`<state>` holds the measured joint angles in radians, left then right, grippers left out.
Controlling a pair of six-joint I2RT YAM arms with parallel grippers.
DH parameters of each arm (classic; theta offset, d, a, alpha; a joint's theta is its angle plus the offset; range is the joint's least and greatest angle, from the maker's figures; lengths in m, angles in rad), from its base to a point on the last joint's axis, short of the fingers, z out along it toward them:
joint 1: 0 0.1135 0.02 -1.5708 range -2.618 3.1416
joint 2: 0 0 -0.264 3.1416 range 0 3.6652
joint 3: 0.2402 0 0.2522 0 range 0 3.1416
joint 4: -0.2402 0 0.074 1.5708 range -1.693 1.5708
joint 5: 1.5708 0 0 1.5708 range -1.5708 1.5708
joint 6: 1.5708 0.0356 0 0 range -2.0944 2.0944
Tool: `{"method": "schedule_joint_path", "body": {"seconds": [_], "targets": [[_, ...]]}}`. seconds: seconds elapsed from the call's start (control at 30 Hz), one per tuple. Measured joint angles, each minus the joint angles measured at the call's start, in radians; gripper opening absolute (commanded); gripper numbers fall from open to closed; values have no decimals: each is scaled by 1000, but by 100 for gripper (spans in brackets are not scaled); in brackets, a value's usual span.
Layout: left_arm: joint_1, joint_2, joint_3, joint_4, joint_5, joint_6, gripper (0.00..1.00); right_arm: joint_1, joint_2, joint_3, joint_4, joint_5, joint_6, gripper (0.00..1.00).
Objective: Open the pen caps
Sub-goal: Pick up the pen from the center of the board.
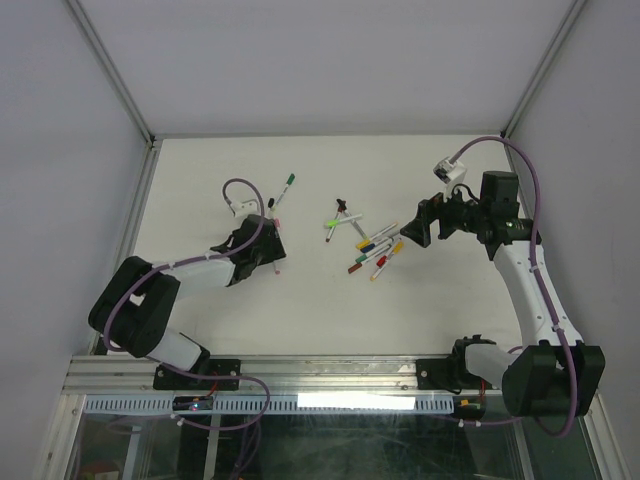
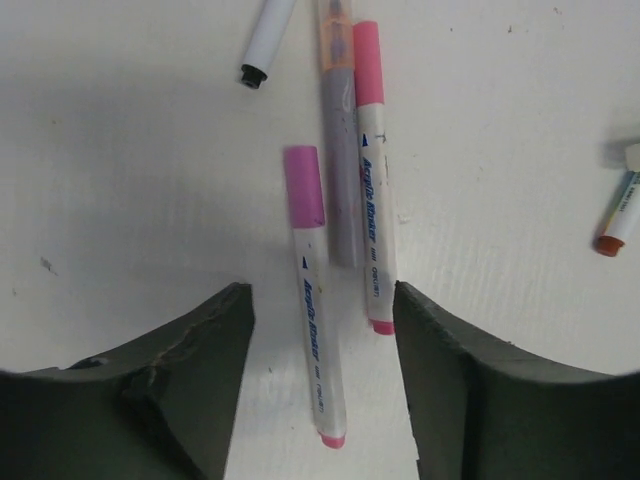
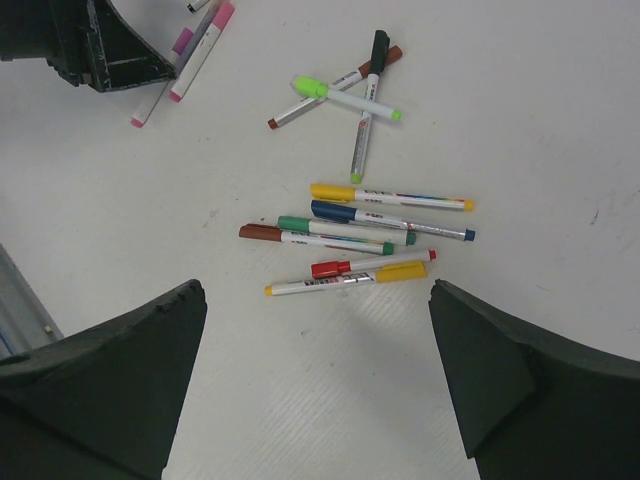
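Two capped pens lie on the white table between the jaws of my left gripper point(image 2: 320, 292), which is open. The nearer pen point(image 2: 318, 340) has a magenta cap point(image 2: 303, 186). The other pen point(image 2: 371, 220) has a pink cap point(image 2: 368, 62), and its end lies close to the right finger point(image 2: 450, 380). In the top view the left gripper point(image 1: 268, 250) is low over the table at the left. My right gripper point(image 3: 316, 300) is open and empty, hovering before a cluster of capped pens point(image 3: 360, 230) with yellow, blue, green, brown and red caps.
A white barrel with a black tip point(image 2: 262, 40) and a grey pen point(image 2: 338, 120) lie beyond the left jaws, and an orange-ended pen point(image 2: 620, 215) lies to the right. Light-green and black-capped pens point(image 3: 345, 95) cross behind the cluster. A green-capped pen point(image 1: 287, 184) lies at the back. Walls enclose the table.
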<state>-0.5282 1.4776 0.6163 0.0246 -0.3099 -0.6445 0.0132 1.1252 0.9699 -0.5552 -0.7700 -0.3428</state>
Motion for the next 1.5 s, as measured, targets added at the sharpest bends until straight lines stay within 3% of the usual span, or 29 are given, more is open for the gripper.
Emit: {"method": "schedule_joint_path", "body": {"seconds": [0.1, 0.23, 1.13, 1.5], "targets": [[0, 50, 37, -2, -25, 4, 36, 0, 0, 0, 0, -1, 0, 97], [0, 114, 100, -23, -55, 6, 30, 0, 0, 0, 0, -1, 0, 97], [-23, 43, 98, -222, -107, -3, 44, 5, 0, 0, 0, -4, 0, 98], [-23, 42, 98, -233, -109, -3, 38, 5, 0, 0, 0, -5, 0, 97]]}}
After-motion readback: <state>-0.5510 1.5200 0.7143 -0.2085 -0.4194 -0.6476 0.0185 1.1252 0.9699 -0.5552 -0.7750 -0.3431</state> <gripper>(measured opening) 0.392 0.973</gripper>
